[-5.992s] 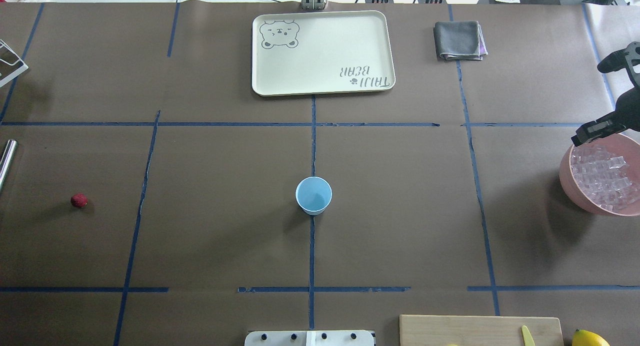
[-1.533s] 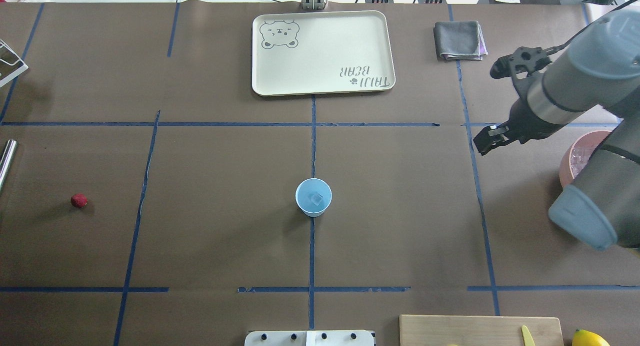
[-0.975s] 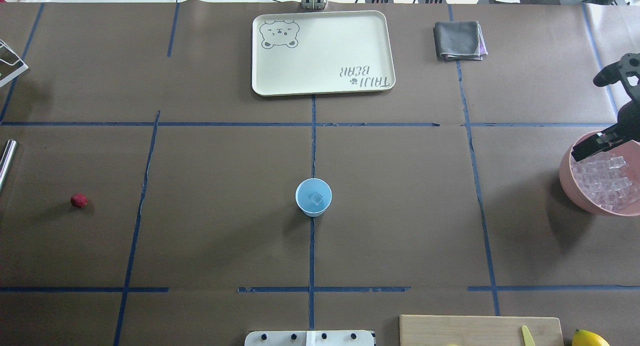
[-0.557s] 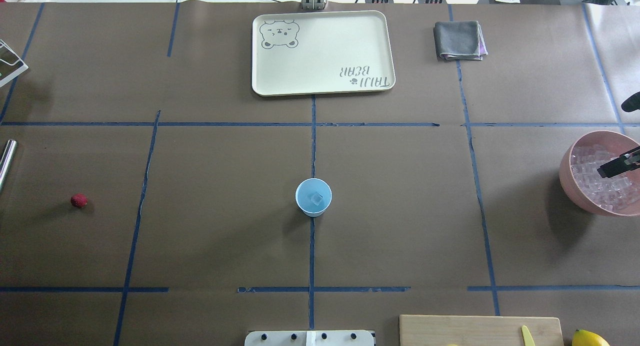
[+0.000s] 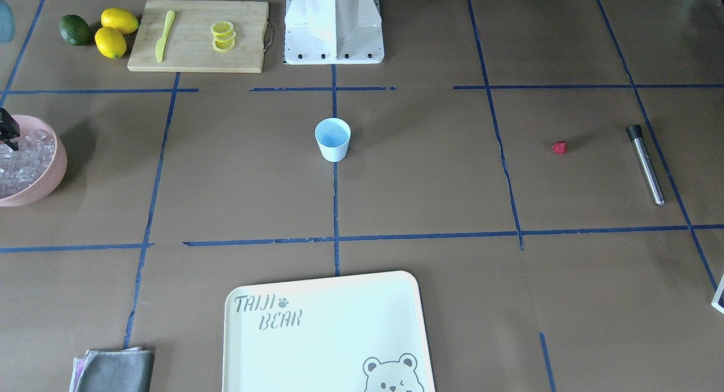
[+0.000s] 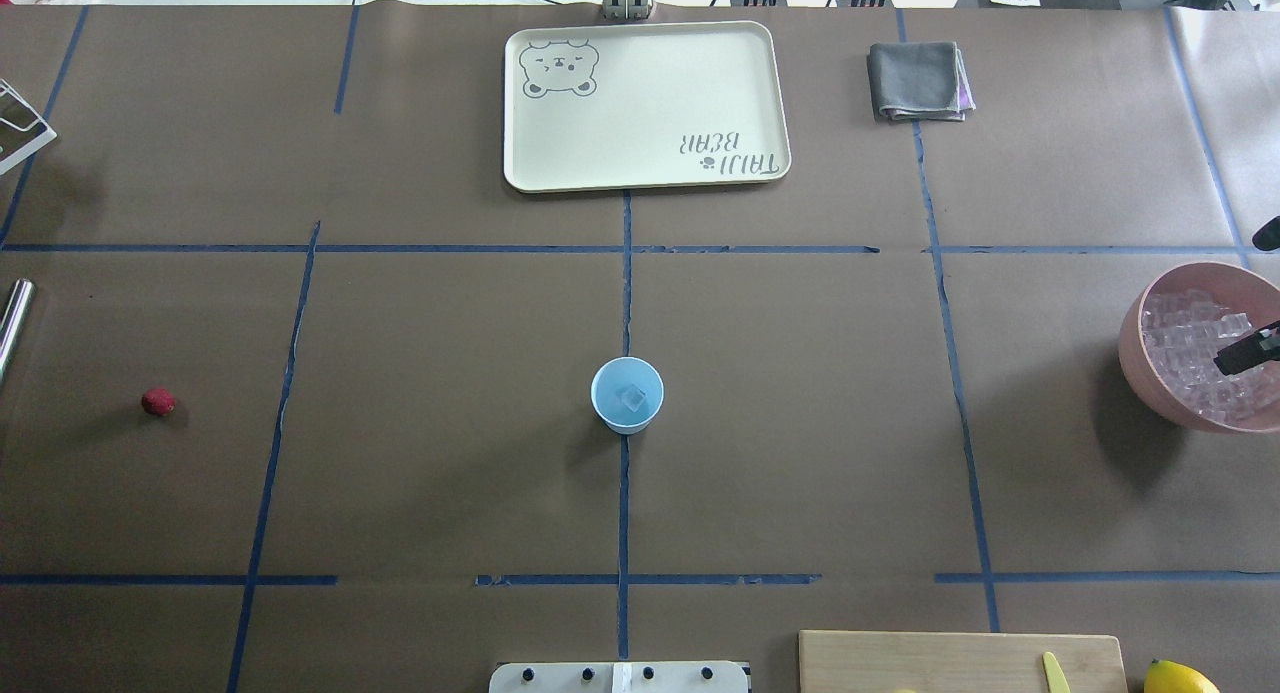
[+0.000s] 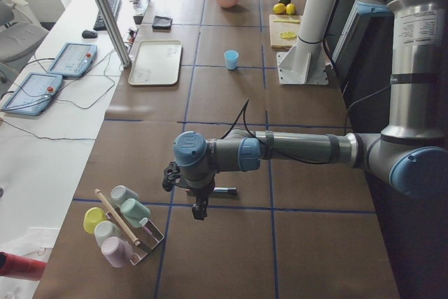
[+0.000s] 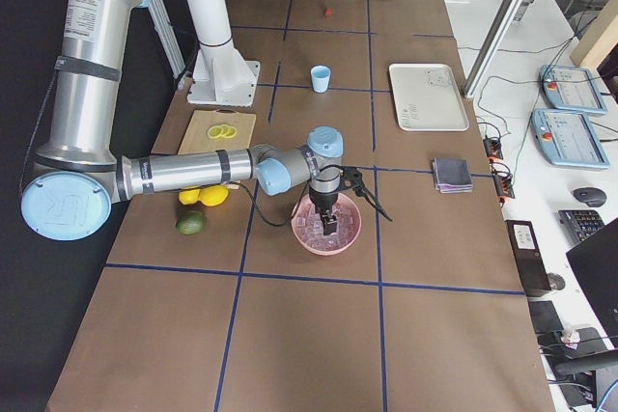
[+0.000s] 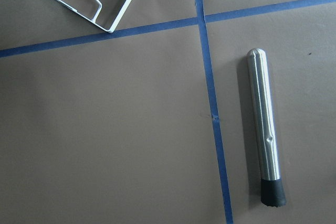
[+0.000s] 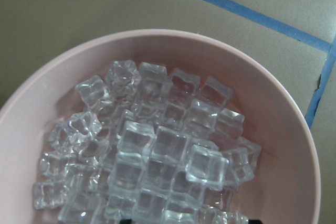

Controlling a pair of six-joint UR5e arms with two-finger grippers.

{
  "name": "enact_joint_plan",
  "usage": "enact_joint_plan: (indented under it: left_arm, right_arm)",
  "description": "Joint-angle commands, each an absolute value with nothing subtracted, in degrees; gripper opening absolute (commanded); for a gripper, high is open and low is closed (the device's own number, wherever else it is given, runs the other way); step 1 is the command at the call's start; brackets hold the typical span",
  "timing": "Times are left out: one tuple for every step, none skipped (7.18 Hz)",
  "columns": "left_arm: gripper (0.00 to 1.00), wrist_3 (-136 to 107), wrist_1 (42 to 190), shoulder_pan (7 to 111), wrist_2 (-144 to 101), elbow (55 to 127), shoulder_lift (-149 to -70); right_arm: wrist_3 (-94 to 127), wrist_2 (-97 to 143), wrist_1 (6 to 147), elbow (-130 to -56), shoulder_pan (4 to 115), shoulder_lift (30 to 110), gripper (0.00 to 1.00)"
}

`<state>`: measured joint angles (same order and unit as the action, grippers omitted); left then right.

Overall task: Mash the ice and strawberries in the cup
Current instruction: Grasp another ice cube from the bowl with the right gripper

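Cup (image 6: 627, 394) is sitting upright mid-table, holding one ice cube (image 6: 633, 399) and nothing else that shows. By my read the ice step is looking started but maybe not finished: no berry in, no mashing.

Going outward, the strawberry (image 6: 158, 402) is lying on bare table well to the cup's left, untouched. Farther out on that same side of the cup, past the berry, the muddler (image 5: 644, 164) is lying flat with nothing gripping it. Above that far end the left gripper (image 7: 200, 209) is hanging. Its wrist view is showing only the muddler and a white rack corner (image 9: 108, 29), no fingers, so whether it is parted or closed cannot be told.

Well to the cup's right, the pink bowl (image 6: 1135, 358) is carrying the ice pile (image 10: 157, 150). Over that pile the right gripper (image 8: 329, 223) is hanging low, with two dark tips peeking in apart at the bottom edge of its wrist view and nothing between them.

Remaining, as I am judging it: probably more ice, then the strawberry into the cup, then taking the muddler and mashing.
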<state>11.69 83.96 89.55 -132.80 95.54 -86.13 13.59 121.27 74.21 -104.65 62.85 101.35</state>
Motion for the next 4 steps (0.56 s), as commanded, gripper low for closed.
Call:
enact_joint_plan:
  left_arm:
    - [1.00, 11.7, 84.0, 89.5, -132.8, 95.5, -86.1]
    - [1.00, 11.7, 83.9, 89.5, -132.8, 95.5, -86.1]
    - [1.00, 11.7, 84.0, 89.5, -132.8, 95.5, -86.1]
    - [1.00, 11.7, 84.0, 89.4, -132.8, 95.5, -86.1]
  right_arm:
    - [13.7, 121.3, 74.4, -104.6, 62.3, 101.6, 0.77]
    - [13.7, 121.2, 74.4, -104.5, 61.5, 101.7, 0.76]
    - [13.7, 121.2, 74.4, -104.5, 60.9, 101.8, 0.75]
    - [13.7, 121.2, 74.4, -104.5, 60.4, 101.8, 0.75]
